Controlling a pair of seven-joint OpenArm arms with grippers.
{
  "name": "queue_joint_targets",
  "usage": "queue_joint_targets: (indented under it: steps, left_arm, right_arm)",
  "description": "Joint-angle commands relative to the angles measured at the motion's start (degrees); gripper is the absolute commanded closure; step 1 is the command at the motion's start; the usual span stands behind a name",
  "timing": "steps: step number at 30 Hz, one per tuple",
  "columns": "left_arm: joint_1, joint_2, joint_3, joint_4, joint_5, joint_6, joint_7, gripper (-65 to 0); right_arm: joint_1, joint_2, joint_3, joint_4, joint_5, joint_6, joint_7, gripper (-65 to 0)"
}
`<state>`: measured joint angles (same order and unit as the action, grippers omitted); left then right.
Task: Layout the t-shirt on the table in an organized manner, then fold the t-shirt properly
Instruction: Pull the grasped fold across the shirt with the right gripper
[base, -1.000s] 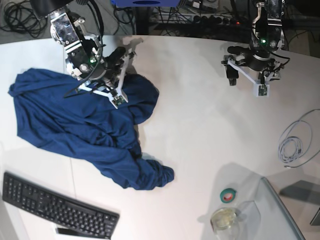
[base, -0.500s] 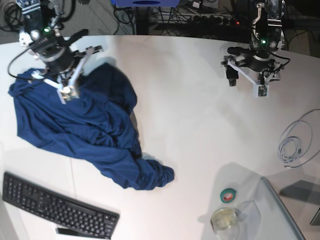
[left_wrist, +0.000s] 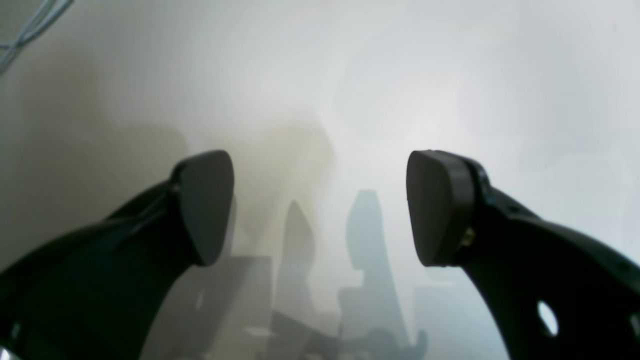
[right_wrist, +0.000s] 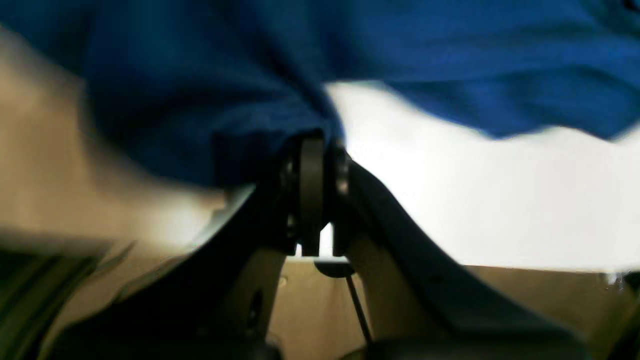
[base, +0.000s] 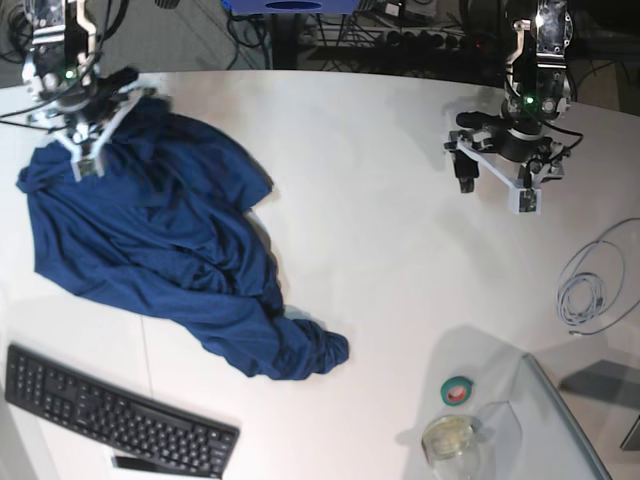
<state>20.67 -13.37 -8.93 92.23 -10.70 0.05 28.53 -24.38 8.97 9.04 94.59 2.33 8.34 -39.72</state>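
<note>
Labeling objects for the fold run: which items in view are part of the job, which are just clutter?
Job:
- t-shirt, bunched, pinched in the shut right claw
- table
- left claw, open, empty

Clutter:
- black keyboard
- coiled grey cable
- green tape roll
- clear round dish

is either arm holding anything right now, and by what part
The right gripper is shut on the t-shirt, pinching a fold at its far edge. The left gripper is open and holds nothing.

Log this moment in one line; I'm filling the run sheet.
right gripper: shut on t-shirt | left gripper: open over table | t-shirt: crumpled
</note>
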Motion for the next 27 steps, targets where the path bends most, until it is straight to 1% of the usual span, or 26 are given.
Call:
queue_joint_targets:
  steps: [1,2,4,6,8,10,12,14,16,17,19,21,24,27]
  left_arm:
    - [0.0,-0.6,-0.3,0.6,0.2,0.3,-1.1,-51.8]
    - [0.0,-0.7,-0.4,0.6,0.2,0.3,-1.1,-51.8]
    - [0.2,-0.9,-0.4,0.6,0.2,0.3,-1.1,-51.8]
    - [0.5,-2.1,-0.4,0.6,0.1,0.3,-1.1,-51.8]
    - [0.5,-2.2,-0.6,0.5,0.1,0.3,-1.1,-51.8]
    - [1.0,-2.2,-2.7,0.5,-0.2,0.3,-1.1,-51.8]
    - [1.4,-1.9,-5.2,0.5,-0.2,0.3,-1.1,-51.8]
    - [1.6,-1.8,-6.8,0.5,-0.2,0.3,-1.1,-51.8]
    - [1.7,-1.8,-7.5,0.5,-0.2,0.3,-1.1,-51.8]
    - [2.1,-1.8,-7.8,0.5,-0.2,0.3,-1.1,-51.8]
    - [3.1,-1.8,-8.7,0.5,-0.2,0.3,-1.1,-51.8]
    - [3.6,-1.8,-9.4,0.5,-0.2,0.3,-1.2,-51.8]
    - [4.1,-1.8,-10.3,0.5,-0.2,0.3,-1.1,-51.8]
    - [4.5,-1.8,-10.3,0.5,-0.2,0.3,-1.3,-51.8]
  right_arm:
    - [1.2,0.0,0.9,0.8,0.4,-0.1,-0.1,-3.9]
    - [2.4,0.0,1.4,0.9,0.3,-0.1,-2.3,-8.3]
    - [4.1,0.0,0.8,3.0,0.3,0.1,-5.5,-19.8]
    - [4.8,0.0,-2.5,5.9,0.3,0.1,-5.1,-30.8]
    - [5.9,0.2,-6.8,8.5,0.3,0.1,-3.5,-37.5]
    - [7.1,0.7,-12.2,9.9,0.2,0.1,-2.6,-38.3]
    - [10.5,0.8,-18.9,9.8,0.2,-0.1,-2.6,-38.3]
    - [14.8,0.7,-25.1,6.9,0.2,-0.2,-2.7,-38.3]
    - [19.2,0.4,-28.9,3.1,0.1,-0.3,-2.7,-38.3]
    - [21.1,-0.5,-29.8,0.8,0.1,-0.5,-2.7,-38.3]
    - [24.4,-2.5,-30.8,-4.2,-0.3,-3.5,-2.7,-38.7]
    - [26.9,-3.9,-31.0,-8.7,-1.4,-5.0,-2.3,-38.9]
    - [29.6,-5.7,-31.0,-13.8,-2.0,-5.0,-2.3,-38.7]
    - [29.8,-6.2,-31.1,-13.1,-2.1,-5.0,-2.3,-38.4]
